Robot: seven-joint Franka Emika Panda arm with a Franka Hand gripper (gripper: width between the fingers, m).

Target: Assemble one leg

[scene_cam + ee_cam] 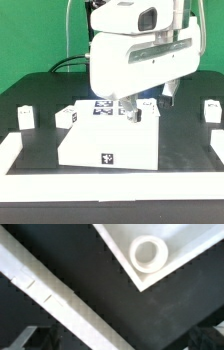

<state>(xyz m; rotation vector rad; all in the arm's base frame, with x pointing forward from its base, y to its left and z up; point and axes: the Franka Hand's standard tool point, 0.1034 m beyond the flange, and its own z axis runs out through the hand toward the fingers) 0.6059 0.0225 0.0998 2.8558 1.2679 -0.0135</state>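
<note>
The leg (68,117), a small white tagged post, stands on the black worktop (40,140) just beside the panel (110,145); it is probably light, stiff and smooth, best pinched across its sides; the end effector (131,108) hovers just off the panel's near right corner; both views show its fingers (28,336) spread and empty, the wrist view near a corner socket (150,253); only the exterior view shows the leg.

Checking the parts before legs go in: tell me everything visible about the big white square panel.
The panel is a thick, flat white square, plastic by its look, lying flat on the dark table mid-scene. A black-and-white tag sits on its camera-facing side. The wrist view shows one sharp corner with a round ring socket, empty. The open claw hangs just off its near right corner; contact cannot be told.
</note>
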